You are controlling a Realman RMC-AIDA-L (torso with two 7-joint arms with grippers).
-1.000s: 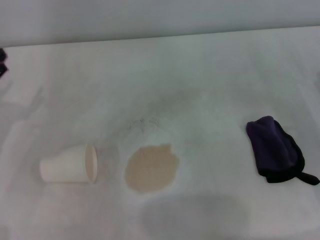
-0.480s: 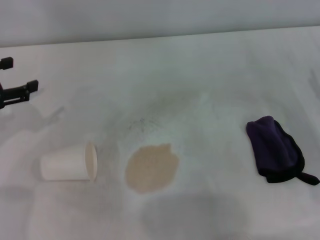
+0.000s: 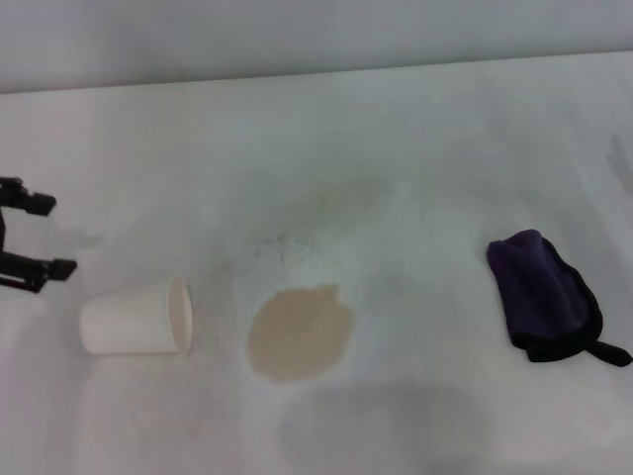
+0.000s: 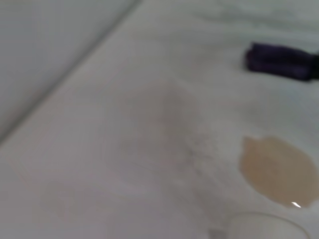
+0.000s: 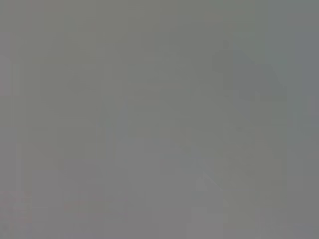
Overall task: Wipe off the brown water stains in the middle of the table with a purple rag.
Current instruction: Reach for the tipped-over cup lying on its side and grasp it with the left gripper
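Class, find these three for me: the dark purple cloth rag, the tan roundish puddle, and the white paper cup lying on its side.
dark purple cloth rag [image 3: 542, 293], head view, middle of the folded cloth.
tan roundish puddle [image 3: 299, 332], head view, centre of the stain.
white paper cup [image 3: 129, 323], head view, middle of its side wall.

Left gripper [image 3: 38, 236] at left edge, fingers [image 3: 40, 203] spread wide, holding nothing.

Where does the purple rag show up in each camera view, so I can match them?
Head view: the purple rag lies at the right on the table.
Left wrist view: the rag sits in the upper right corner.
Right wrist view: not in it.
Shared landmark: the brown puddle.
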